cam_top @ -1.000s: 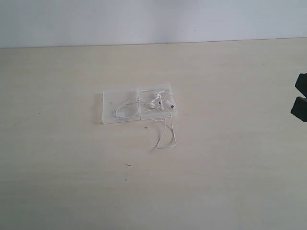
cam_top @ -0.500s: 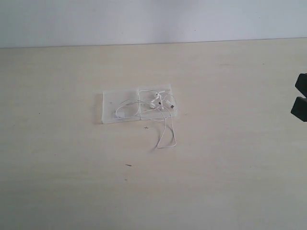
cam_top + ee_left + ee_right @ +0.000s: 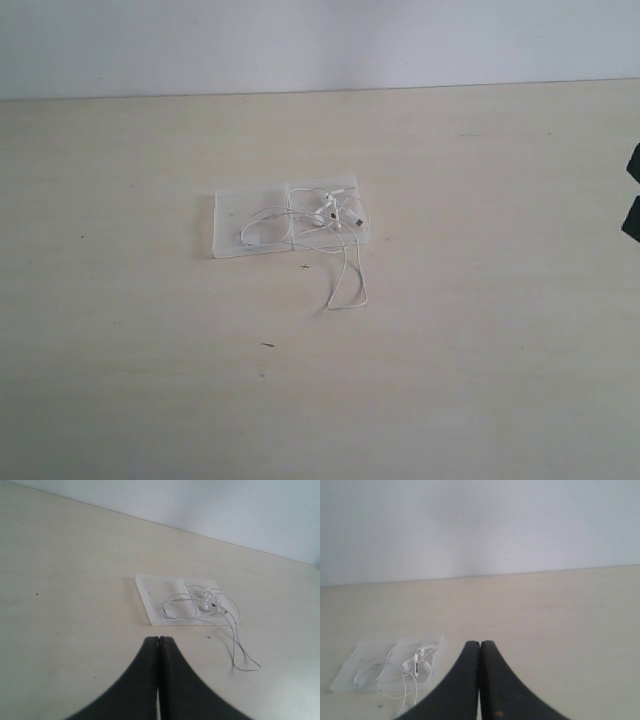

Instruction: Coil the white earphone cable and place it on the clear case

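Note:
The clear case (image 3: 232, 220) (image 3: 152, 592) (image 3: 360, 662) lies flat near the middle of the table. The white earphone cable (image 3: 322, 215) (image 3: 207, 605) (image 3: 412, 666) is loosely bundled on the case, with one long loop (image 3: 349, 290) hanging off onto the table in front. My left gripper (image 3: 158, 639) is shut and empty, well short of the case; it does not show in the exterior view. My right gripper (image 3: 480, 643) is shut and empty too, off to the right of the case; only a dark sliver (image 3: 633, 190) shows at the exterior view's right edge.
The light wooden table (image 3: 480, 330) meets a pale wall (image 3: 320, 40) at the back. A small dark speck (image 3: 268, 345) and a tiny mark (image 3: 305, 266) lie on the table in front of the case.
The right arm has slid further right, almost out of the exterior view. The cable and the case have not moved.

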You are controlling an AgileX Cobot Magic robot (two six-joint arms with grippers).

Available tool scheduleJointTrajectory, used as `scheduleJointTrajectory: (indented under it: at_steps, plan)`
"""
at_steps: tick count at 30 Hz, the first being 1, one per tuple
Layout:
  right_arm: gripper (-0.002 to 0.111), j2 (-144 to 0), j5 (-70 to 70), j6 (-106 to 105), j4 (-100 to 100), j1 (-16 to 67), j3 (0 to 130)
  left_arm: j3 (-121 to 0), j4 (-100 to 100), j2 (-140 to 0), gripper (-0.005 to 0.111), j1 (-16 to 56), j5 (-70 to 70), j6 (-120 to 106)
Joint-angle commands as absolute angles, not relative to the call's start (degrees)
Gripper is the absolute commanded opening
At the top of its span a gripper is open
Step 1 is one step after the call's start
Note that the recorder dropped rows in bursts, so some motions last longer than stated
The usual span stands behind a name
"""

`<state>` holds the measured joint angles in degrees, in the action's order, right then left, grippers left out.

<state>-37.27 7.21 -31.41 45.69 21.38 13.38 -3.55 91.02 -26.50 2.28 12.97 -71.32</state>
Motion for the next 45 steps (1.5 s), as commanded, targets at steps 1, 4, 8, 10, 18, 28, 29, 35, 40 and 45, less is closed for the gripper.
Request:
scheduleJointTrajectory:
  at_steps: [1, 4, 8, 10, 18, 28, 29, 35, 40, 45]
  plan:
    - [0.000, -31.38, 9.21, -32.00, 42.16, 21.24, 10.73, -3.17, 91.44, -25.98, 0.000, 2.55, 13.11, -71.65]
    - [0.000, -27.01, 9.89, -33.33, 41.42, 21.24, 6.94, -3.17, 91.44, -25.98, 0.000, 2.55, 13.11, -71.65]
    - [0.000, -18.88, 13.57, -32.80, 41.42, 19.44, 0.79, -3.17, 91.44, -25.98, 0.000, 2.55, 13.11, -71.65]
    - [0.000, -14.98, 14.55, -32.81, 41.66, 18.42, 0.00, -3.17, 91.44, -25.98, 0.000, 2.55, 13.11, -71.65]
    - [0.000, 0.00, -4.43, -35.53, 41.60, 16.64, 0.00, -3.17, 91.44, -25.98, 0.000, 2.55, 13.13, -71.76]
    - [0.000, 0.00, -3.28, -35.82, 30.22, 16.64, 0.00, -3.17, 91.44, -25.98, 0.000, 2.55, 13.13, -71.76]
    - [0.000, 0.00, -3.54, -31.27, 25.88, 16.64, 0.00, -3.17, 91.44, -25.98, 0.000, 2.55, 13.13, -71.76]
    - [0.000, 0.00, -12.48, 12.83, -13.02, 16.64, 0.00, -3.17, 91.44, -25.98, 0.000, 2.55, 13.31, -71.73]
    - [0.000, 0.00, -15.43, 13.67, -12.36, 16.64, 0.00, -3.17, 91.44, -25.98, 0.000, 2.55, 13.31, -71.73]
    - [0.000, 0.00, -15.32, 13.67, -12.36, 16.64, 0.00, -3.17, 91.33, -25.98, 0.000, 2.55, 13.28, -71.73]
